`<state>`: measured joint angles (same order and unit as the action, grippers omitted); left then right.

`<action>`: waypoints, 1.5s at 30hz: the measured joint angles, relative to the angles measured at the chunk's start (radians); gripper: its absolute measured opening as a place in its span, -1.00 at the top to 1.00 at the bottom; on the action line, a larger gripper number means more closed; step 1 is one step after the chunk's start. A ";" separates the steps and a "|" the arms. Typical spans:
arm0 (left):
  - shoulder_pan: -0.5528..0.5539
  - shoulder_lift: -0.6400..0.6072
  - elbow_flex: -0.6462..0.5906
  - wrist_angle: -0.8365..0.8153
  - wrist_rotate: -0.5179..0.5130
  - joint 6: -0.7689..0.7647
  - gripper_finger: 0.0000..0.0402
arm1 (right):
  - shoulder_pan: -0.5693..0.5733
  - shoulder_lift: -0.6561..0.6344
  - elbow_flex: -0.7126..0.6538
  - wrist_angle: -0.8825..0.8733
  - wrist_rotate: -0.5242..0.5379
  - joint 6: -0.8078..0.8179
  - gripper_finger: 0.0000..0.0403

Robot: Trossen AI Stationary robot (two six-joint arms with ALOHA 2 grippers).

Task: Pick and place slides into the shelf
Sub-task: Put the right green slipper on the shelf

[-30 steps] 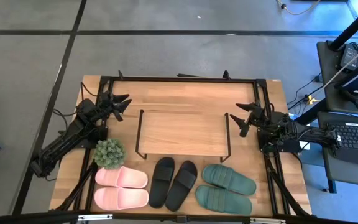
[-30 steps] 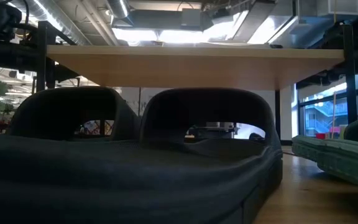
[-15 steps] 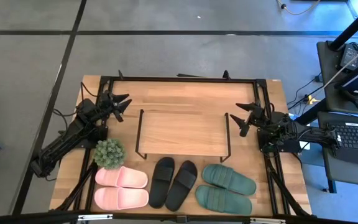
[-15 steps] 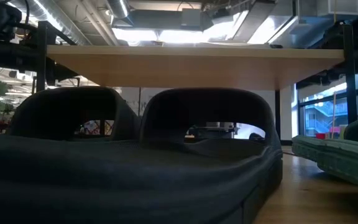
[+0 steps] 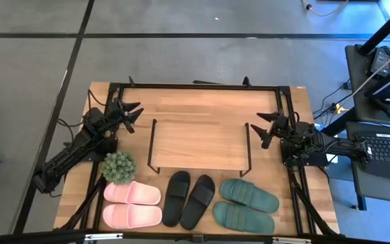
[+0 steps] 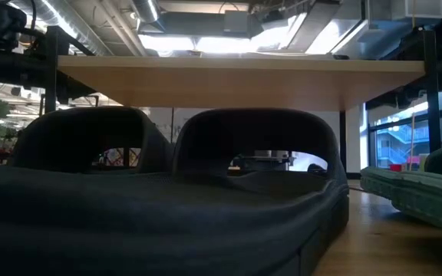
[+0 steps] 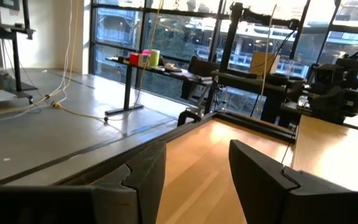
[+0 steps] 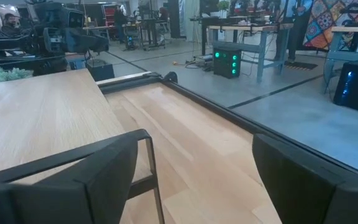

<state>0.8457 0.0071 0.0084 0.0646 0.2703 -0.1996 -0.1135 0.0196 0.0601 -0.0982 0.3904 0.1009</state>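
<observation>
Bare table (image 5: 202, 102) lies open behind the shelf (image 5: 198, 144) and at both its ends. In front, 3 pairs of slides (image 5: 190, 198) and a small plant (image 5: 118, 167) crowd the near edge.

You have the shelf (image 5: 198, 144) at mid-table: a light wooden board on thin black wire legs, standing upright, its top bare. In front of it, along the table's near edge, your three pairs of slides lie in a row, all flat and sole-down. The pink pair (image 5: 132, 204) is on the left, lying crosswise, one slide behind the other. The black pair (image 5: 189, 198) sits in the middle, just before the shelf's front edge, the two side by side and touching. The green pair (image 5: 246, 205) is on the right, also crosswise and angled. In the low view the black straps (image 6: 255, 142) fill the foreground; whether anything sits under the shelf is hard to tell there.
</observation>
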 joint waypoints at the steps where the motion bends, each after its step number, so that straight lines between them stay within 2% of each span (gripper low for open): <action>1: 0.000 0.000 0.000 0.011 0.000 -0.001 0.16 | 0.000 0.000 0.000 0.000 0.000 0.000 -0.58; 10: 0.000 0.000 0.000 0.021 0.017 0.000 0.16 | 0.000 0.000 0.000 -0.002 0.000 0.000 -0.58; 18: 0.000 0.000 0.000 0.113 0.038 -0.002 0.16 | 0.000 0.000 0.000 -0.002 0.000 0.001 -0.58; 33: 0.000 0.000 0.000 0.112 0.038 -0.002 0.16 | 0.000 0.000 0.000 -0.002 0.000 -0.004 -0.58; 37: 0.000 0.000 0.000 0.116 0.038 0.000 0.06 | 0.000 0.000 0.000 -0.001 0.000 -0.004 -0.58; 45: 0.000 0.000 0.000 0.115 0.038 0.001 -0.25 | 0.000 0.000 0.000 -0.001 0.000 -0.001 -0.58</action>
<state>0.8455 0.0067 0.0086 0.1791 0.3081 -0.1982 -0.1135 0.0195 0.0601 -0.0994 0.3908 0.0995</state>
